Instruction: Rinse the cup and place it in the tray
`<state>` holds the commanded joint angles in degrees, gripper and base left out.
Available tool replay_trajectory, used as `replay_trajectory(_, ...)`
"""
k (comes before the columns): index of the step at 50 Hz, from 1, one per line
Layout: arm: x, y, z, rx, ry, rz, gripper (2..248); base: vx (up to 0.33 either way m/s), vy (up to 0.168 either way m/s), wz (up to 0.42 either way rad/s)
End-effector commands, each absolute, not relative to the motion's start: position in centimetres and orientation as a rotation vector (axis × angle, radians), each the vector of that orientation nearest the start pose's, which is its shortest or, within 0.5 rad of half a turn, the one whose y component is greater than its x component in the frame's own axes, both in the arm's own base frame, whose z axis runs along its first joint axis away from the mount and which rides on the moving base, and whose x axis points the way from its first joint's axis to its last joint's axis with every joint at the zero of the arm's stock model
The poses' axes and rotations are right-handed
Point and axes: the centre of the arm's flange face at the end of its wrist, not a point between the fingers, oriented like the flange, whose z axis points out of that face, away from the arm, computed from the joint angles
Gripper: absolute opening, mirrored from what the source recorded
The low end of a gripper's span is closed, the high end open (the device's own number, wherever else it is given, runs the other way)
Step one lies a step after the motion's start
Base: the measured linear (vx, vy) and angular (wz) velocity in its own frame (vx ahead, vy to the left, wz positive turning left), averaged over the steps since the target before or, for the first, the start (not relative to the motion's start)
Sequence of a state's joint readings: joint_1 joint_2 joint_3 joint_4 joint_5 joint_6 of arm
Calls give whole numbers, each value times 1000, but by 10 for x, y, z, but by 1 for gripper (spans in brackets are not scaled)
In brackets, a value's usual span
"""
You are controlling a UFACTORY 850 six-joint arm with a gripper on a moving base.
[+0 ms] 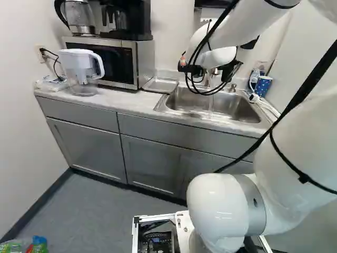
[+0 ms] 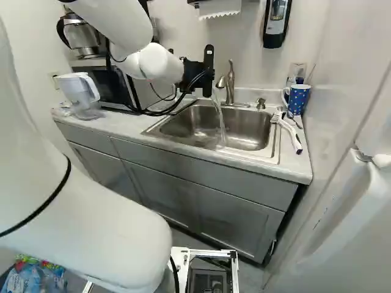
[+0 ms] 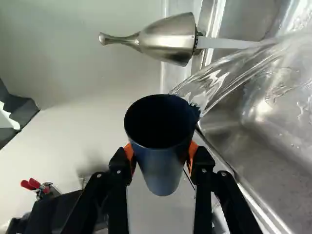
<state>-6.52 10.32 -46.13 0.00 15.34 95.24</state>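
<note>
Across the room's far side runs a pale-topped table [image 1: 129, 107] above grey cupboards, with a rectangular stainless-steel sink [image 2: 247, 139] let into it. Beside the basin, toward the microwave, lies a shallow grey rectangle [image 1: 160, 85], probably the tray. At the sink's back edge, the black tool with orange pads [image 3: 161, 151] is closed round a dark blue tapering cup [image 3: 163, 170], one pad on either side of its wall. Clear water [image 3: 214, 78] meets the cup's rim and trails over the basin.

The cup should be light when drained and noticeably heavier with water inside; its smooth wall looks stiff, likely slippery when wet. Whether it would chip cannot be told, so treat it gently. The sides just under the rim, where the pads sit, seem the right hold: firm pressure, since the taper could let it slide, and fingers clear of the mouth.

Counted, largest first: one sink, one silver-and-black microwave [image 1: 113, 63], one probable tray, one clear-and-white plastic pitcher [image 1: 81, 66], one brushed-metal tap [image 2: 230, 85], one cup in the tool and one blue patterned mug [image 2: 297, 99], apart at the table's far corner.
</note>
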Motion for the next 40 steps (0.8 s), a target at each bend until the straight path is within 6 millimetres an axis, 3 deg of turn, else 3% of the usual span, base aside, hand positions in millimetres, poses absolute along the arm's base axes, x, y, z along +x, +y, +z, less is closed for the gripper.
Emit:
replay_trajectory(20,451,-52,609,-1093,1677,-924,122,0,0,0)
replay_trajectory(40,451,-52,609,-1093,1677,-924,122,0,0,0)
